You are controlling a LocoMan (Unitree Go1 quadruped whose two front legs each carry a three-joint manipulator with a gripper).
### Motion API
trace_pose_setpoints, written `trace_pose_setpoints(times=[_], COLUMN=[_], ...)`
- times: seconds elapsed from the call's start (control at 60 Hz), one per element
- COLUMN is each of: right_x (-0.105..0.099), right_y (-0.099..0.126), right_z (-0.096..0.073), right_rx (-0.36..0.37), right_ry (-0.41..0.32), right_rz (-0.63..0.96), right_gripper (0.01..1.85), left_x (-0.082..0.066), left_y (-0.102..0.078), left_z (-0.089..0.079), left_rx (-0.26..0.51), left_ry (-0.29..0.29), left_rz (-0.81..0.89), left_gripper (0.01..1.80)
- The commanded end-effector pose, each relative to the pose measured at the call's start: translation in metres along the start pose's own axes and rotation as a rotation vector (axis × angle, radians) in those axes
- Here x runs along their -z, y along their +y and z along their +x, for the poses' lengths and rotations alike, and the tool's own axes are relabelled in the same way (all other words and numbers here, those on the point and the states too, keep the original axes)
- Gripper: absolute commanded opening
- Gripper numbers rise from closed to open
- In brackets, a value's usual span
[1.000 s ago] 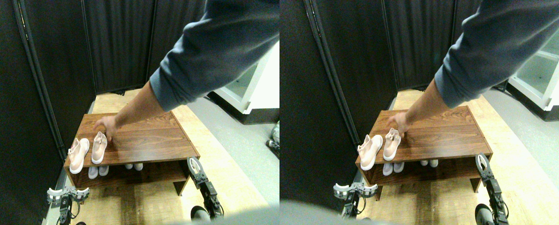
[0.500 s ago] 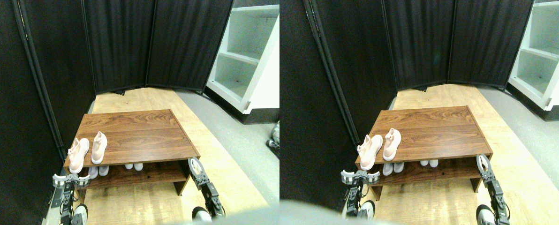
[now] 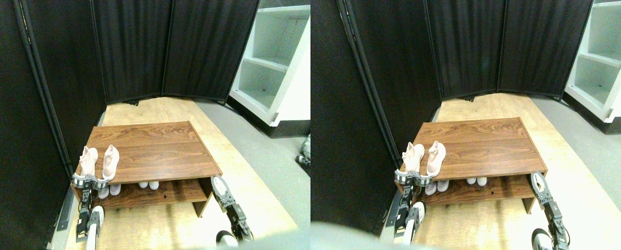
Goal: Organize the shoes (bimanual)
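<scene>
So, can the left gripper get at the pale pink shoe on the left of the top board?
Probably yes: the left gripper is at the heel of that shoe, with nothing between them.

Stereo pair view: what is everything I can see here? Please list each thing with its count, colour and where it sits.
pink shoes: two, pale pinkish-white, side by side on the rack's top, left front corner.
lower-shelf shoes: four pale toes showing, under the top board; the rest is hidden.
shoe rack: one, dark wood, on the pale wood floor.
curtain: one, black, behind and left.
white shelf unit: one, far right.
left gripper: one, dark, at the rack's front left edge, right by the pink shoes.
right gripper: one, dark, by the rack's front right corner.
</scene>
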Motion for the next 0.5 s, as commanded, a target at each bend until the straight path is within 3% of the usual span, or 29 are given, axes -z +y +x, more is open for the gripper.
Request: trace_pose_setpoints(times=[0.017, 0.217, 0.5], right_x=[-0.005, -0.007, -0.004], right_y=[0.008, 0.007, 0.005], right_z=[0.000, -0.001, -0.002], right_rx=[-0.052, -0.049, -0.040], right_ry=[-0.016, -0.027, -0.031], right_rz=[-0.039, -0.041, -0.014], right_gripper=[0.01, 0.01, 0.01], left_x=[0.001, 0.002, 0.000], left_y=[-0.003, -0.001, -0.016], left_z=[0.012, 0.010, -0.038], left_rx=[0.011, -0.002, 0.064], left_ry=[-0.018, -0.018, -0.002], left_rz=[0.010, 0.017, 0.032], left_gripper=[1.63, 1.62, 1.53])
